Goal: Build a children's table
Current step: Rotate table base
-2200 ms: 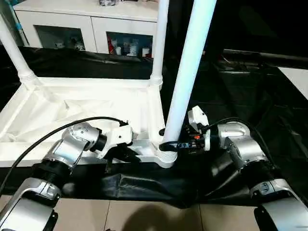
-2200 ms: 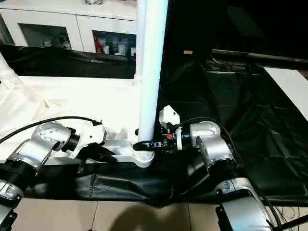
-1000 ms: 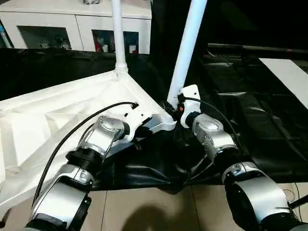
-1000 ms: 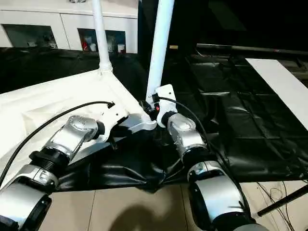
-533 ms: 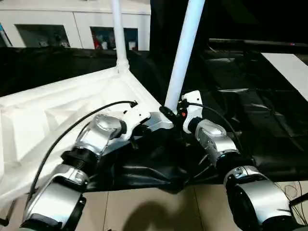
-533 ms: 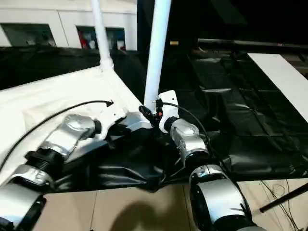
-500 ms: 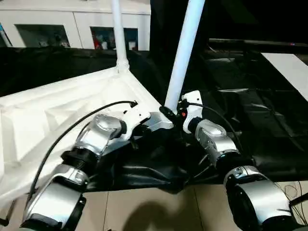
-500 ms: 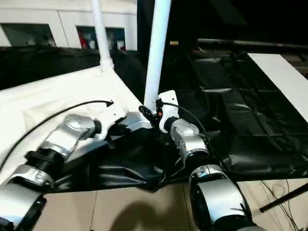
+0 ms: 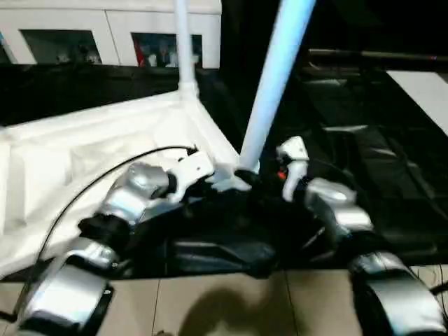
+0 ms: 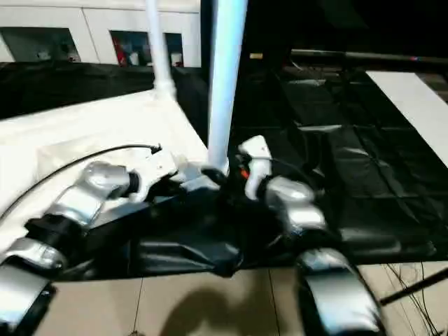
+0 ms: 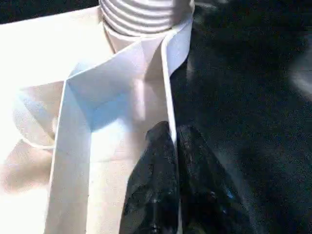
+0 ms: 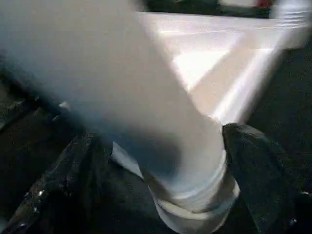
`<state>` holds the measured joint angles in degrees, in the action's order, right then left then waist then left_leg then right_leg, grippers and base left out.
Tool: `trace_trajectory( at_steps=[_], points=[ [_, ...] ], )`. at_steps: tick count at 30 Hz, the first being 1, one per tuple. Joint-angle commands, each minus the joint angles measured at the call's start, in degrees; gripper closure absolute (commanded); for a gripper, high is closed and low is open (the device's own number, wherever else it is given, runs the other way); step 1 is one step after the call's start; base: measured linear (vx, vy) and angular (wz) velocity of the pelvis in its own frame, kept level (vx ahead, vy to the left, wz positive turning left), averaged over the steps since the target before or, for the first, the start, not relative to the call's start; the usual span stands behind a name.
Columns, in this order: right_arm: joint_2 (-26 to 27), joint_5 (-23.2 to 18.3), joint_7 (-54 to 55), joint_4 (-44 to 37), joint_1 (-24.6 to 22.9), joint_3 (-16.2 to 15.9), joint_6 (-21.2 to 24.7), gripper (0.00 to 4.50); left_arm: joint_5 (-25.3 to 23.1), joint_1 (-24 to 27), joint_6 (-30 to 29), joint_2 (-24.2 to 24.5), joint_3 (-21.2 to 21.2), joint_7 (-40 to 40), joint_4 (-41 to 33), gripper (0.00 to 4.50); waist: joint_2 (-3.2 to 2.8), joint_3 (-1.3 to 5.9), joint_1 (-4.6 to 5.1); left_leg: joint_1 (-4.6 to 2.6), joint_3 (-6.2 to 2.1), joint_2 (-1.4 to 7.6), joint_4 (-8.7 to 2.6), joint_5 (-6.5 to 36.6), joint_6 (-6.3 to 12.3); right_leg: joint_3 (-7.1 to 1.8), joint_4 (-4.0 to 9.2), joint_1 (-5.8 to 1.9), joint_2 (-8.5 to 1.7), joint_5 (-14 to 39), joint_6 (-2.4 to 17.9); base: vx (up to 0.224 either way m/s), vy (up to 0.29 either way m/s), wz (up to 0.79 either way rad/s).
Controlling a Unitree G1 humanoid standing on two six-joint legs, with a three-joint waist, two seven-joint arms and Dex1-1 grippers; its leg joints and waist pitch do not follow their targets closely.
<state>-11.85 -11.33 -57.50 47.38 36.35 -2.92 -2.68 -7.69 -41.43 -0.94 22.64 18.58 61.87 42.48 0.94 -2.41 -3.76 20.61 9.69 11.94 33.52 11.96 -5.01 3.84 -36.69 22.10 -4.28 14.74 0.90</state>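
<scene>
The children's table lies upside down, its white top on the left. One white leg stands in the far corner socket and a second leg rises from the near corner socket. My left gripper is shut on the top's thin rim just beside that near socket, one black finger on each side of the wall. My right gripper is open, with its fingers spread on either side of the near leg's ribbed base. In the left eye view the right gripper sits at the foot of that leg.
A crumpled black sheet covers the floor under and to the right of the table. A white cabinet runs along the back. A flat white board lies at the far right. Bare tiles show in front.
My right gripper's fingers have spread apart around the near leg's base. The left gripper keeps its hold on the rim. The whole picture has shifted as the head moved.
</scene>
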Motion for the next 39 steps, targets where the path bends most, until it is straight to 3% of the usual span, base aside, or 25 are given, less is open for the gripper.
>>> trace_trajectory(
  at_steps=[1,5,9,15,24,26,27,28,29,33,37,39],
  points=[
    [0.1,0.3,-1.4,-1.3,-0.8,-1.3,1.8,0.72,-0.8,-0.1,2.7,0.1,2.3,3.5,-0.9,4.50,-0.80,3.55,0.03,-0.45,0.06,1.95,-2.77,-2.5,9.24,-2.69,2.67,-3.27,-3.75,-19.4,18.6,0.000,0.000,0.00],
    [1.1,-0.5,0.1,-1.8,-1.0,-0.1,2.1,0.72,-0.4,0.0,2.9,0.1,2.0,3.9,-1.3,4.50,-0.86,3.54,0.09,-0.56,0.07,1.98,-2.90,-1.1,7.36,-2.77,2.82,-3.23,-3.84,-16.9,18.9,0.000,0.000,0.00],
    [3.8,-3.8,2.7,-4.3,-1.7,2.0,4.6,1.03,-0.2,-0.2,4.1,-0.1,2.2,5.1,-0.5,4.50,-1.10,3.75,-0.10,-0.55,0.00,1.83,-2.66,-3.6,7.70,-2.77,2.41,-3.29,-3.85,-21.1,18.9,0.000,0.000,0.00],
    [3.5,-2.6,2.8,-4.0,-1.9,1.7,4.7,1.44,-0.4,-0.9,5.5,-0.1,2.3,5.6,0.8,4.50,-1.10,3.93,-0.52,-0.48,0.06,1.75,-2.45,-4.6,7.85,-2.68,2.13,-3.39,-3.71,-23.2,18.7,0.000,0.000,0.00],
    [2.3,-1.7,3.6,-3.8,-3.1,1.9,5.0,2.10,-1.5,-1.2,7.7,0.2,2.1,4.0,2.3,4.50,-1.03,3.84,-0.98,-0.39,-0.02,1.56,-2.53,-2.8,6.24,-2.71,2.30,-3.58,-3.69,-21.3,17.2,0.000,0.000,0.00],
    [2.5,-1.6,4.3,-3.4,-3.0,2.0,4.9,2.25,-1.2,-1.4,8.1,0.2,1.8,4.2,2.6,4.50,-1.27,3.88,-0.97,-0.41,-0.03,1.56,-2.57,-2.1,5.58,-2.72,2.37,-3.57,-3.72,-20.7,17.2,0.000,0.000,0.00],
    [2.6,-1.5,4.9,-3.2,-2.9,2.1,4.8,2.31,-1.3,-1.6,8.7,0.2,1.7,4.1,3.0,4.50,-1.70,3.83,-1.06,-0.35,-0.12,1.50,-2.58,-1.8,5.30,-2.69,2.34,-3.55,-3.73,-20.4,17.2,0.000,0.000,0.00],
    [2.7,-1.2,5.5,-2.9,-2.7,2.1,4.5,2.36,-1.5,-2.0,9.5,0.3,1.6,3.7,3.5,4.50,-1.46,3.85,-0.99,-0.43,-0.09,1.56,-2.65,-1.2,4.87,-2.70,2.44,-3.55,-3.70,-20.0,17.2,0.000,0.000,0.00],
    [2.9,-1.1,6.0,-2.6,-2.5,2.2,4.3,2.52,-1.5,-2.3,10.2,0.3,1.5,3.3,3.9,4.50,-1.98,3.82,-1.06,-0.49,-0.16,1.51,-2.70,-0.4,4.25,-2.66,2.55,-3.49,-3.69,-19.4,17.1,0.000,0.000,0.00],
    [3.2,0.0,9.1,0.0,-1.4,2.6,2.9,2.80,-1.2,-3.0,12.8,0.0,0.8,2.5,4.8,4.50,-1.91,3.80,-1.00,-0.30,-0.19,1.39,-2.76,0.6,3.40,-2.70,2.53,-3.67,-3.71,-18.9,17.4,0.000,0.000,0.00],
    [3.6,0.2,10.3,-0.5,-1.8,2.8,3.0,3.14,-1.7,-2.8,14.3,0.0,1.2,2.1,5.5,4.50,-2.15,3.80,-1.15,-0.33,-0.17,1.47,-2.71,0.4,3.47,-2.74,2.47,-3.63,-3.71,-19.1,17.3,0.000,0.000,0.00],
    [3.6,0.1,10.6,-0.7,-1.9,2.9,2.9,3.24,-2.0,-3.0,14.7,0.0,1.3,1.6,6.2,4.50,-1.84,3.81,-1.06,-0.22,-0.13,1.37,-2.63,-0.4,4.04,-2.72,2.38,-3.69,-3.61,-20.3,17.0,0.000,0.000,0.00]
  ],
)
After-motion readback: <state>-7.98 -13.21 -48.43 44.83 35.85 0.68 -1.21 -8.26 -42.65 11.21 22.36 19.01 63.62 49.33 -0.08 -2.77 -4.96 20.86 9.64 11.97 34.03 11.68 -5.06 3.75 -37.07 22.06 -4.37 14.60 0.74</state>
